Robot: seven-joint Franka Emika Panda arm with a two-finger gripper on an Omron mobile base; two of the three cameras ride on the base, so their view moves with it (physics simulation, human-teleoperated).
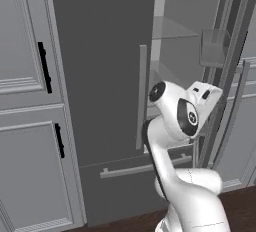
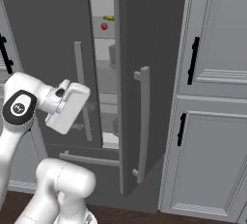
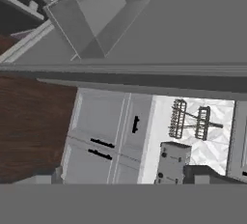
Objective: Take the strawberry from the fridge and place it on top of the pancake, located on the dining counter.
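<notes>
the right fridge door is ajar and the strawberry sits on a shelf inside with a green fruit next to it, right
Not quite: the fruit beside the strawberry is yellow, not green. The right base view shows both through the gap left by the ajar right door of the fridge, on an upper shelf inside.

Glossy white rounded arm (image 1: 172, 176) with dark round joint caps.
</notes>
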